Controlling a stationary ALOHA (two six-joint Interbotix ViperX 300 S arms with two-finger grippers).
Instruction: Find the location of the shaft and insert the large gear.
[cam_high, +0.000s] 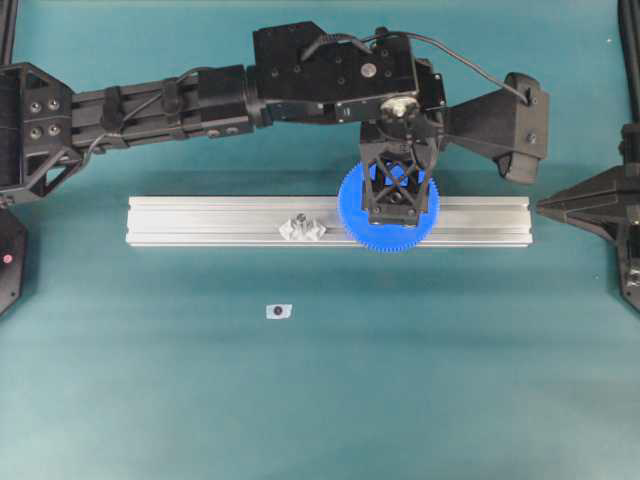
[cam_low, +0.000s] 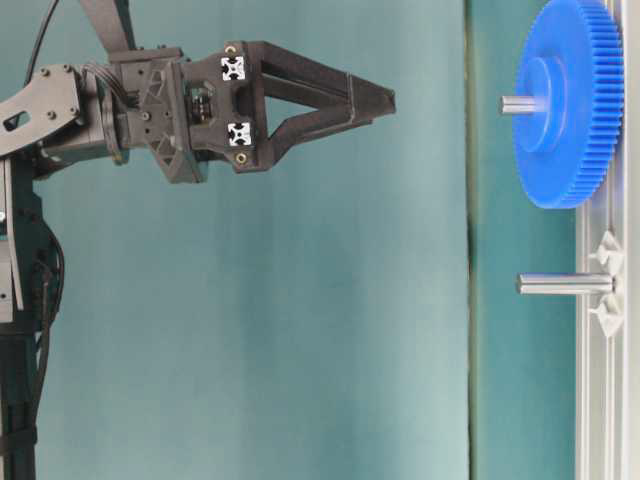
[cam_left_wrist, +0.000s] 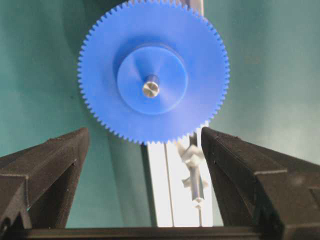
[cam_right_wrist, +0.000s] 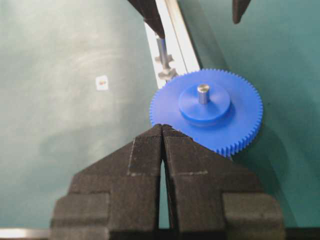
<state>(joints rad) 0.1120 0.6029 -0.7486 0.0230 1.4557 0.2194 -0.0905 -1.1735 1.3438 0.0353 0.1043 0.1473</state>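
Standing bare on the rail (cam_high: 200, 222), a second pin (cam_high: 300, 226) is left of the large gear (cam_high: 372, 232) — seated flat on the shaft (cam_left_wrist: 150, 89). Above it hangs the left tool (cam_high: 400, 205), jaws spread, gripping nothing — the right tool (cam_right_wrist: 163, 145) is closed.

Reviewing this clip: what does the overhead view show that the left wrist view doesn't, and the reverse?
Only overhead: the small pale tag with a dark dot lying alone on the mat, and the rail's full length.

Only left wrist: the pin tip poking through the hub of the large gear, which the arm hides from above; the left gripper is open and clear of it.

Both: the large gear on the rail, and a second bare shaft beside it.
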